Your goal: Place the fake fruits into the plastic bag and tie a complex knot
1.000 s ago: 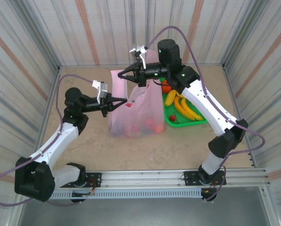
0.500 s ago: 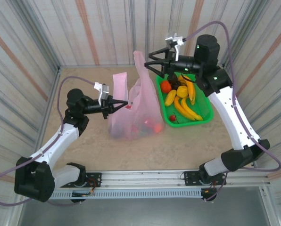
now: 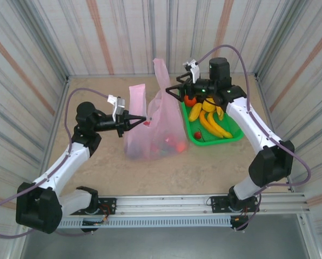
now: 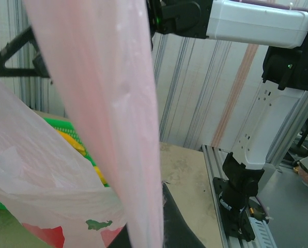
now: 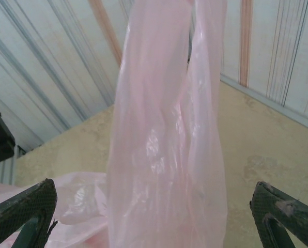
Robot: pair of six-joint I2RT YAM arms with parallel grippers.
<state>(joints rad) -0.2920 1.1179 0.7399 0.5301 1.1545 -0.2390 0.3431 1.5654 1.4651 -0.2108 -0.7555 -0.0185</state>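
The left gripper [image 3: 141, 118] is clamped on the left side of the plastic bag [image 3: 153, 127], right at a red printed mark, and holds that side of the mouth out. In the left wrist view a pink strip of the bag hangs directly in front of the lens. The bag stands on the table between the two arms, and a few red fake fruits [image 3: 172, 144] show through its film at the bottom. Its handle loops stand apart and untied. The taller handle loop [image 3: 161, 73] rises just in front of the right gripper [image 3: 174, 90], whose jaws are spread wide and grasp nothing. Farther right, the green tray [image 3: 217, 141] holds bananas [image 3: 209, 123], an orange fruit [image 3: 189, 100] and a small red piece [image 3: 198, 135]. By my reading, loading is over. The tray's fruits stay there, and the knot is under way but not yet tied.
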